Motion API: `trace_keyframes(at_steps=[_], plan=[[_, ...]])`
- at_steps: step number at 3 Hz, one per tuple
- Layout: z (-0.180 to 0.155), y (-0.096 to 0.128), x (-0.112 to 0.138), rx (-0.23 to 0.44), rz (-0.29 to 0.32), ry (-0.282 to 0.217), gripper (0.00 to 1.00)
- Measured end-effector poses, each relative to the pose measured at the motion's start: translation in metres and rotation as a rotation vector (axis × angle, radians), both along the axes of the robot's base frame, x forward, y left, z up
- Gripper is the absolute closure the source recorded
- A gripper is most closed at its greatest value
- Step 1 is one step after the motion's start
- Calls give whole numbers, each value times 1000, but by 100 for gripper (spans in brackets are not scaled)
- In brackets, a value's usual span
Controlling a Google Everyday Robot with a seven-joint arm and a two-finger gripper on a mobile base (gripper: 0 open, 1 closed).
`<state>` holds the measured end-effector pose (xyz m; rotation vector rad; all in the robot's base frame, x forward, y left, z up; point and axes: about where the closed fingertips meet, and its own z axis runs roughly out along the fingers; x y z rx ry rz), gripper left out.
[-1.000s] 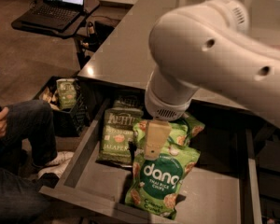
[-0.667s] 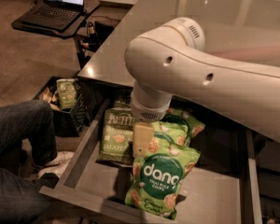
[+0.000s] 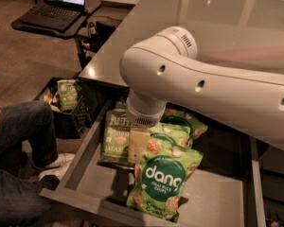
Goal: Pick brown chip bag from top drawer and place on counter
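The open top drawer (image 3: pixel 83 148) holds several chip bags. A light green "dang" bag (image 3: pixel 164 179) lies at the front, with a second green bag (image 3: pixel 188 126) behind it. An olive-green Kettle jalapeño bag (image 3: pixel 112 137) lies at the left. No clearly brown bag shows; it may be hidden under my arm. My gripper (image 3: pixel 137 148) hangs from the white wrist, low inside the drawer, between the Kettle bag and the dang bag, touching or nearly touching their edges. The grey counter (image 3: pixel 189 27) runs above and behind the drawer.
A person's legs in jeans (image 3: pixel 19 131) are at the left, close to the drawer's front corner. A black crate (image 3: pixel 61 103) with green packets stands on the floor. A laptop (image 3: pixel 61 1) sits on a stand at the far left. My large white arm (image 3: pixel 217 86) spans the right.
My arm has swung left and lower over the drawer, bringing the gripper down between the Kettle bag and the dang bag. The bags have not moved.
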<state>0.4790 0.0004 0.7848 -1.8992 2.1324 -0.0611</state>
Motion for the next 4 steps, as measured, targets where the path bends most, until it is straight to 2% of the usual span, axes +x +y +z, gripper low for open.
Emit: trace_keyframes(at_steps=[2,3,4], plan=[[-34,21,24,23,-54,25,0],[-48,27,39,41,-64,46,0],[-59,36,49,50,-59,70,5]])
